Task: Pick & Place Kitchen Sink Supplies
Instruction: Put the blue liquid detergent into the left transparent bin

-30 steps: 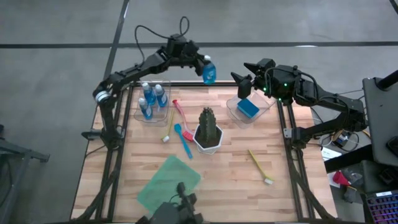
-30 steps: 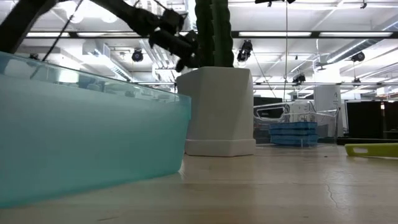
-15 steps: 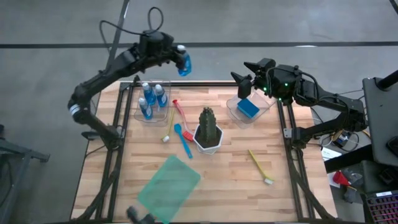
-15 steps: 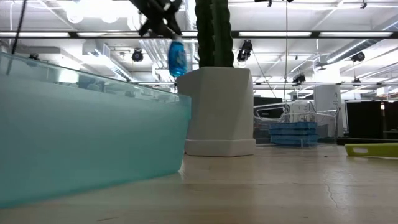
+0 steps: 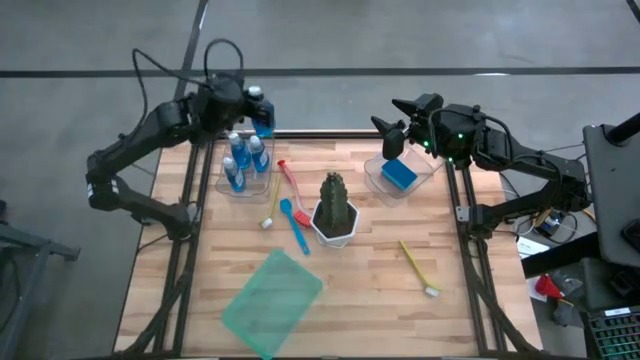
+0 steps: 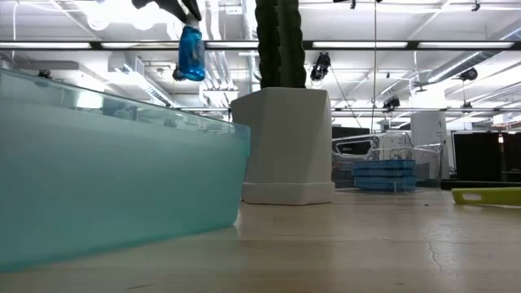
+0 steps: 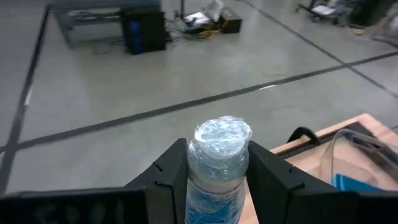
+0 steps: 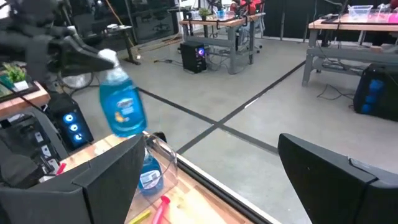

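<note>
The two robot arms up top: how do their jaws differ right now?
The left gripper has its jaws closed on a blue bottle, carried in the air near the bottle tray. The right gripper has empty jaws spread wide, hovering by the sponge tray. Both are dark, two-fingered and off the table.

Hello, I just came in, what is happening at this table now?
The left gripper holds a small blue bottle in the air above the clear container with the other blue bottles at the table's far left corner. The right gripper waits open above the tray holding a blue sponge.
</note>
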Tool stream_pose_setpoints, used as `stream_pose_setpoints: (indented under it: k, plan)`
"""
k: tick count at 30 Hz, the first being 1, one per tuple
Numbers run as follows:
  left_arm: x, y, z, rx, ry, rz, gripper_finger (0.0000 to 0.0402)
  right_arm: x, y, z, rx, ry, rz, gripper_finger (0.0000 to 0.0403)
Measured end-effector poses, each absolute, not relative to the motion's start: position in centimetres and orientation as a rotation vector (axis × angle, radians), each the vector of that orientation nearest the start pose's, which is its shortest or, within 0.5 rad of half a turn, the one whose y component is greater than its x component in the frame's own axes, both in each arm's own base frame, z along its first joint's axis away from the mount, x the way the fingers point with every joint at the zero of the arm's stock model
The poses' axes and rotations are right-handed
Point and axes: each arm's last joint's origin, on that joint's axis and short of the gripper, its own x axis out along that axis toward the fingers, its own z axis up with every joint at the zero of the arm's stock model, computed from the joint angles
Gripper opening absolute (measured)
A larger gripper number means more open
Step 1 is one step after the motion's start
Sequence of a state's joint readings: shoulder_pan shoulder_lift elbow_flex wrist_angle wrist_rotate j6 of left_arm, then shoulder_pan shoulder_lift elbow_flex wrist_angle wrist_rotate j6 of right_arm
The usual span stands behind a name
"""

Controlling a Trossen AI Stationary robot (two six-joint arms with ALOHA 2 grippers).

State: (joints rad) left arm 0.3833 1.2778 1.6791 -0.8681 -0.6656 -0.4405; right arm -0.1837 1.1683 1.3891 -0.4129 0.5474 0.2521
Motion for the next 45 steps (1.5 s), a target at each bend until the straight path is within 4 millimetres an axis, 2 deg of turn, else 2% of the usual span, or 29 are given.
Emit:
stream_pose_setpoints:
  k: [6,9,20,31,45]
  plan:
    - [21.0,6.7,45.6,-0.301,0.237,1.219,0.0129,22.6,-5.7,44.1,0.162,0.117,-0.745,0.0366]
    - [21.7,5.2,44.6,-0.312,0.219,1.216,0.0129,22.6,-5.7,44.1,0.156,0.118,-0.745,0.0366]
    - [22.7,2.0,39.0,-0.365,0.207,1.256,0.0126,22.6,-5.7,44.1,0.123,0.131,-0.743,0.0366]
    - [22.1,1.8,31.9,-0.371,0.222,1.389,0.0126,22.6,-5.7,44.1,0.094,0.143,-0.740,0.0366]
    - [20.6,2.7,26.0,-0.396,0.220,1.513,0.0126,22.6,-5.7,44.1,0.089,0.144,-0.740,0.0366]
